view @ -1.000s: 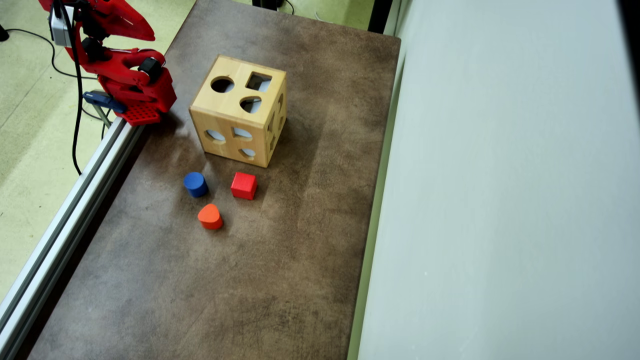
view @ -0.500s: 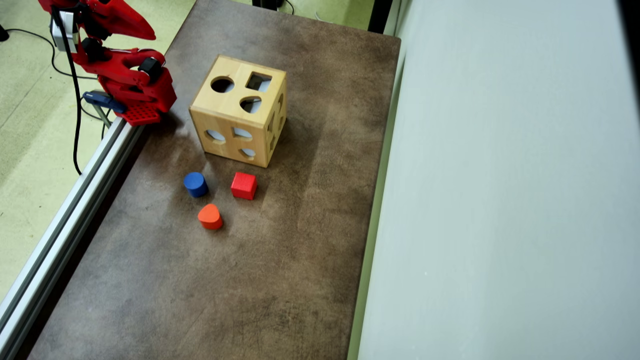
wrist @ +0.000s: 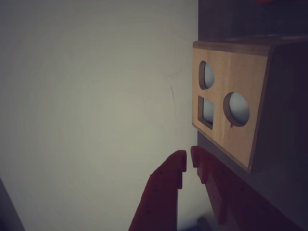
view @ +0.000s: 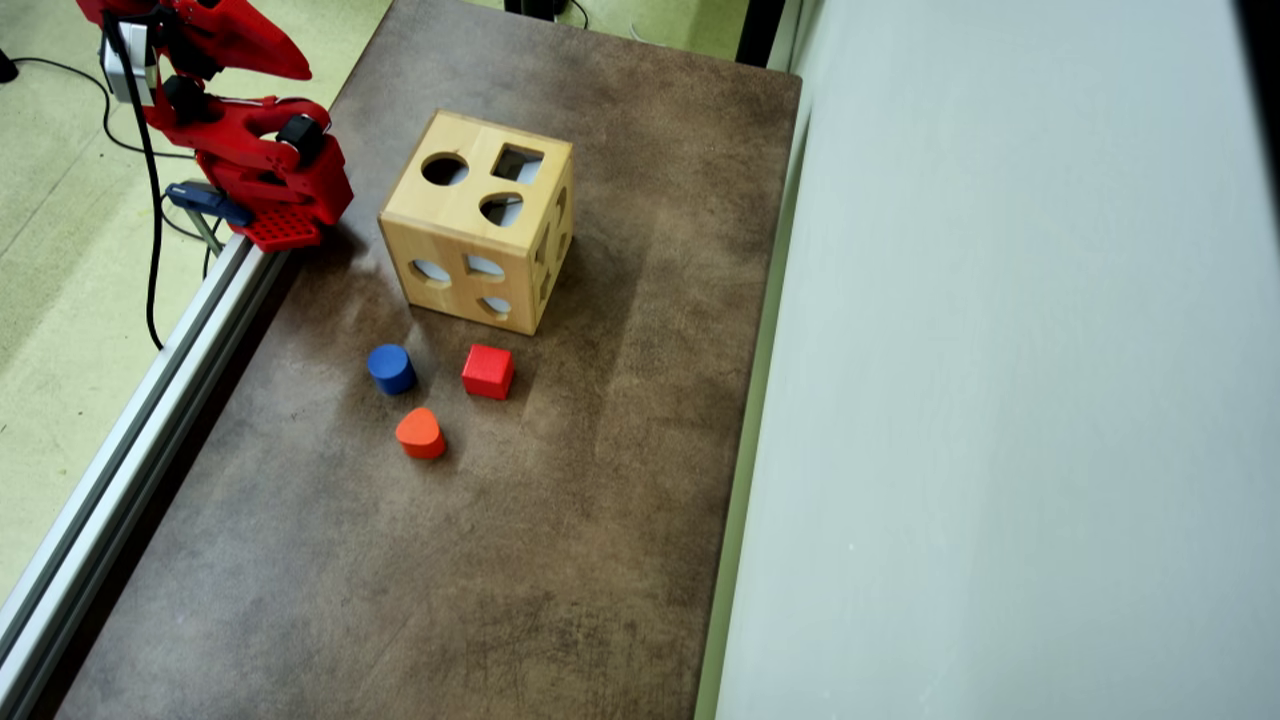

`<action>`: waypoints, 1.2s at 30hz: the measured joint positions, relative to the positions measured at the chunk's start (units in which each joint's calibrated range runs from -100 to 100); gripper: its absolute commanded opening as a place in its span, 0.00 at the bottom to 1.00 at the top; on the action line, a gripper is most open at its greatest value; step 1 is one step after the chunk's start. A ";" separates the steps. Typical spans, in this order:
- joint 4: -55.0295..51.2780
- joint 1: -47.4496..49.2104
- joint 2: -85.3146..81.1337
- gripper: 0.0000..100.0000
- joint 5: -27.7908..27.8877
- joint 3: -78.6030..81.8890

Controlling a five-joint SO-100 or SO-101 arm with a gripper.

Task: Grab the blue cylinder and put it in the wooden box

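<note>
The arm [view: 245, 150] is bright red plastic throughout, built of chunky, rounded links. Black motor blocks [view: 300, 135] sit at its joints. A small grey-white box [view: 122, 58] is fixed near its upper end, and a black cable [view: 152, 230] hangs from there. Its base [view: 280, 228] has a flat red plate with a grid of small holes. In the wrist view the claw [wrist: 188, 163] shows two red fingers with stepped, notched inner edges.

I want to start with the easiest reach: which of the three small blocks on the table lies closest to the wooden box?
The red cube block: it sits just below the light-wood box in the overhead view; the dark-blue cylinder and orange rounded-triangle block lie farther away.
</note>
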State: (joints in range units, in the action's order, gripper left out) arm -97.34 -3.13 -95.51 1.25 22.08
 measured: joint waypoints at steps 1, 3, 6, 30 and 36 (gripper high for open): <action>0.00 0.00 0.00 0.03 0.00 0.00; 0.00 0.00 0.00 0.03 0.00 0.00; 0.00 -0.07 0.00 0.03 0.00 0.00; 16.38 -0.50 16.36 0.03 0.00 -0.09; 16.38 -3.31 24.49 0.03 0.00 -0.09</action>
State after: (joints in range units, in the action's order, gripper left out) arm -80.95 -6.43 -71.02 1.25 21.99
